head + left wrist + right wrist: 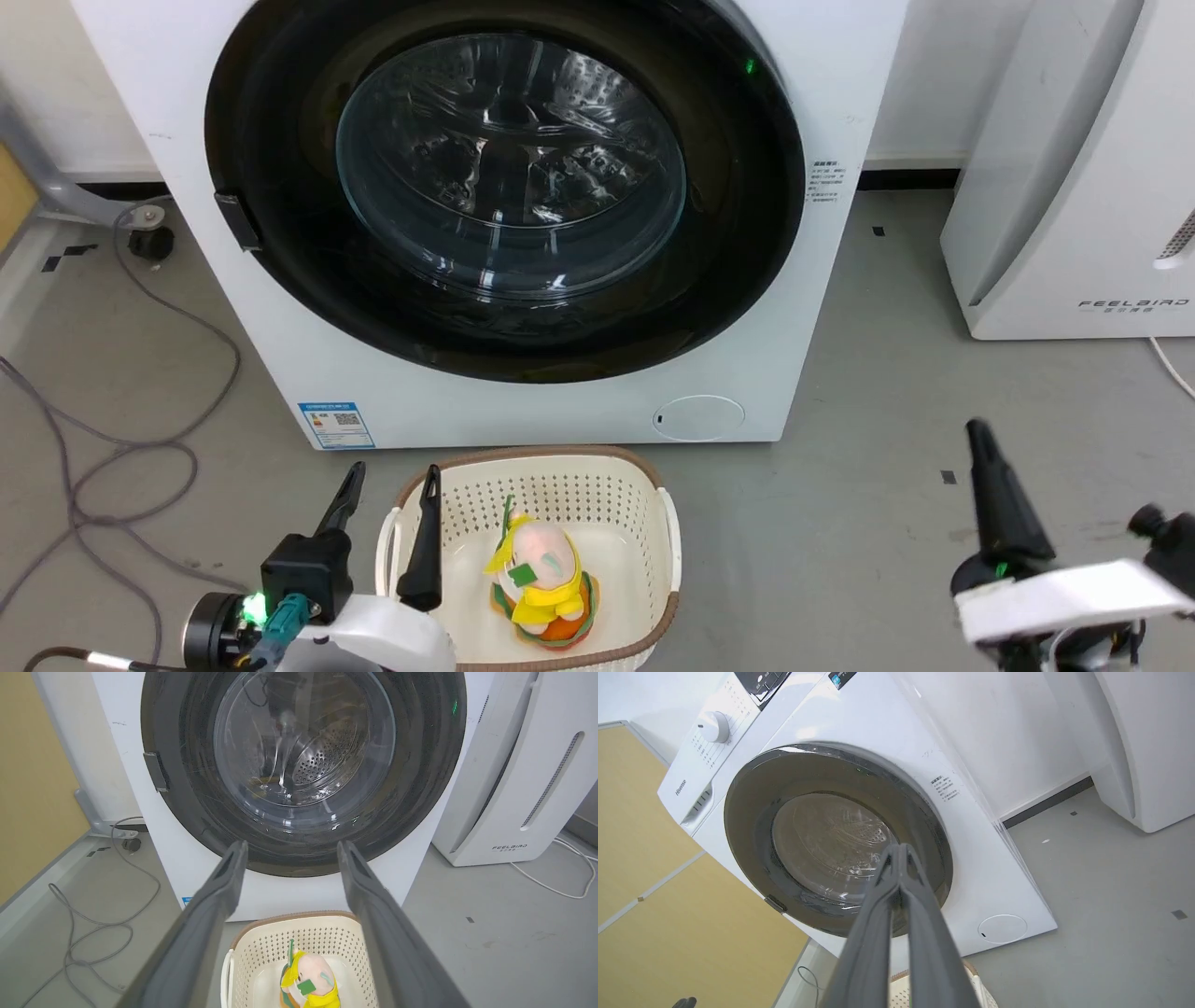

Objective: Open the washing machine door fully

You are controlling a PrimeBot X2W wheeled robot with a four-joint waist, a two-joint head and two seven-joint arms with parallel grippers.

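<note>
While washing machine door (504,187) sits closed, left pincer (393,469) spread, right pincer (978,434) clamped, both empty.

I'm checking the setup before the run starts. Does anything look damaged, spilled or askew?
Nothing stands out. The large round glossy black washing machine door sits shut and flush; the cream perforated plastic basket stands upright before it, a pink-and-yellow plush toy inside; grey cables lie loose on the floor.

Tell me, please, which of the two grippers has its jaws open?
The left gripper: its jaws are spread wide apart, while the right gripper has its jaws pressed together.
</note>
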